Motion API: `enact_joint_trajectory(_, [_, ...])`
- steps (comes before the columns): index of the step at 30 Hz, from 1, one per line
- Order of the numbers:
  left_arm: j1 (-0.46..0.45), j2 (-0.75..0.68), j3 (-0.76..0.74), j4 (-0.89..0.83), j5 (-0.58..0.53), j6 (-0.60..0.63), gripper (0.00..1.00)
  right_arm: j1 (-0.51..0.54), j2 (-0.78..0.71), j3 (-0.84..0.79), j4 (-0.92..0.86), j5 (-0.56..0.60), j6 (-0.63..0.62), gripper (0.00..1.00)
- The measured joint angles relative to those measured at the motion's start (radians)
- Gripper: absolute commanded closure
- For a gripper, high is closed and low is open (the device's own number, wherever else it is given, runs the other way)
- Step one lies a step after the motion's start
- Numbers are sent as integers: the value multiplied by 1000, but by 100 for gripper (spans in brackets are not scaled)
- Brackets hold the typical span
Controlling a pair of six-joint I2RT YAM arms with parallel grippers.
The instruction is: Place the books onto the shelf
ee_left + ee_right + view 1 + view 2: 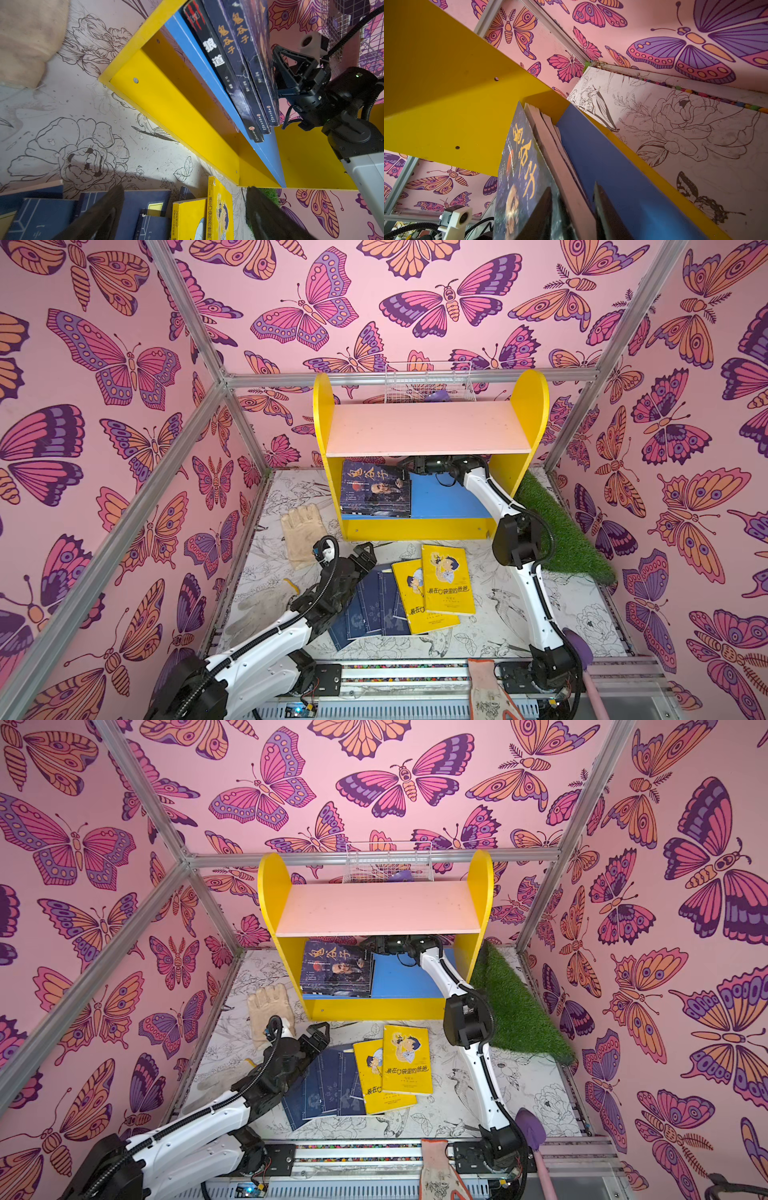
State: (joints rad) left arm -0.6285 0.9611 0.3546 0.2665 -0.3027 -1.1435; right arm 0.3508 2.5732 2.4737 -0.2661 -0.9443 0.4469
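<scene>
Well, in both top views the shelf [528, 406] stands at the back of the table [498, 614], its pink board bare. The right gripper [409, 466] sits in under that board, at the back corner of the dark books [376, 489]. They lie stacked on the blue board at the end nearest the gloves [301, 531]. I judge the gripper is there to seat the stack against the side panel.

The left gripper [368, 560] hangs with jaws wide just above the far edge of the navy books [374, 605]. These are fanned on the table in front of the shelf, with two yellow books [446, 578] overlapping beside them. I think it is placed for the next pick. A grass mat [561, 531] lies on the other side from the gloves, and a wire basket [428, 381] sits behind the shelf. The table carries inked flowers and birds, and the walls are pink with butterflies.

In the left wrist view the fingers are spread and hold nothing, with navy and yellow covers below them. Three dark spines rest on the blue board, the right gripper [291, 68] at their far end.

In the right wrist view the jaws straddle the stack's edge. One finger lies on the top cover and the other at the underside, next to the blue board, so I read them as closed on the dark books [525, 166]. Letting go carelessly could let the top one slide.
</scene>
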Motion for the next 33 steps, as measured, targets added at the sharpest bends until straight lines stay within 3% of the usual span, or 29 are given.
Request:
enact_joint_trajectory(19, [0,5,0,4,13,-14,6,8,-105,-188,58,39,-33,67])
enact_joint_trajectory(26, [0,2,0,8,16,-18,6,19,-158,-246,63,114,-37,42])
enact_joint_trajectory(30, [0,-10,-26,23,17,-18,6,25,-199,-294,66,221,-51,37])
enact_joint_trajectory(33, [0,-11,-39,19,17,-18,6,25,-275,-417,111,327,-51,36])
